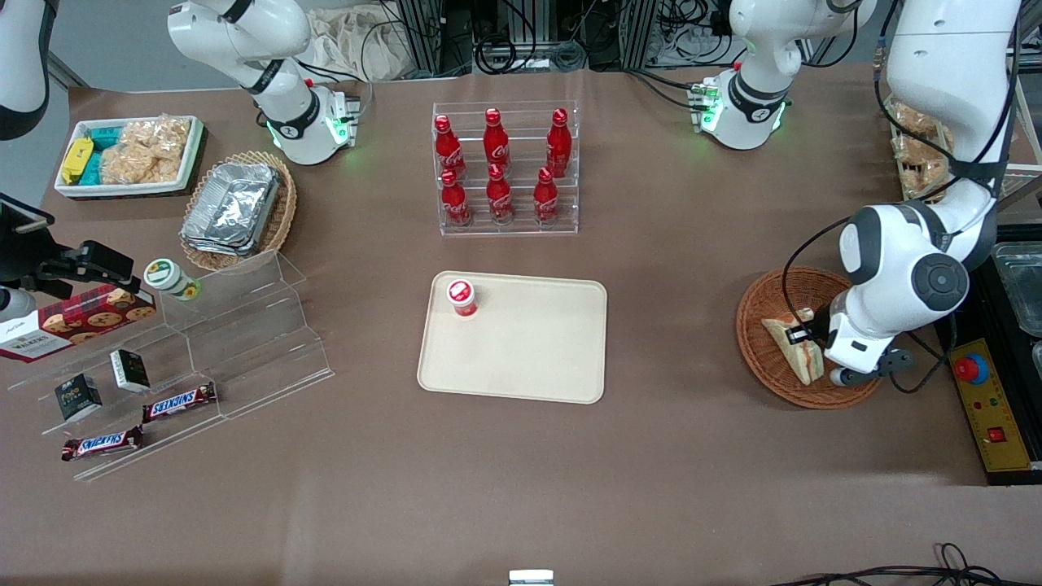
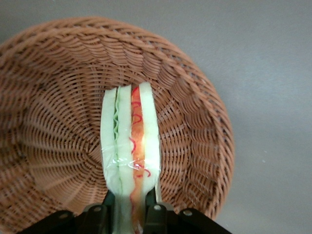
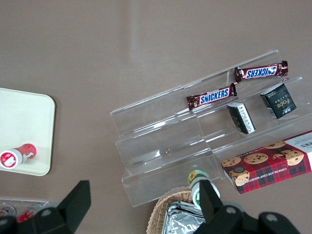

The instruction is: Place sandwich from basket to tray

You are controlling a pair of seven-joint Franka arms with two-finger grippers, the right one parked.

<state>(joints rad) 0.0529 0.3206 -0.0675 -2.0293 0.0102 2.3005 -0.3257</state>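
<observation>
The sandwich [image 1: 791, 343] is a clear-wrapped white bread wedge with red and green filling. It sits in the reddish-brown wicker basket [image 1: 757, 350] toward the working arm's end of the table. My left gripper [image 1: 812, 332] is down in the basket, shut on the sandwich. In the left wrist view the fingers [image 2: 108, 204] press both bread faces of the sandwich [image 2: 130, 141] above the basket's weave [image 2: 58, 122]. The cream-beige tray [image 1: 529, 358] lies mid-table, with a small red-capped cup [image 1: 461, 297] on its corner.
A clear rack of red cola bottles [image 1: 505, 167] stands farther from the front camera than the tray. A clear stepped display [image 1: 195, 342] with snack bars and boxes, a tan basket of foil containers [image 1: 240, 207] and a white snack bin [image 1: 130, 155] lie toward the parked arm's end.
</observation>
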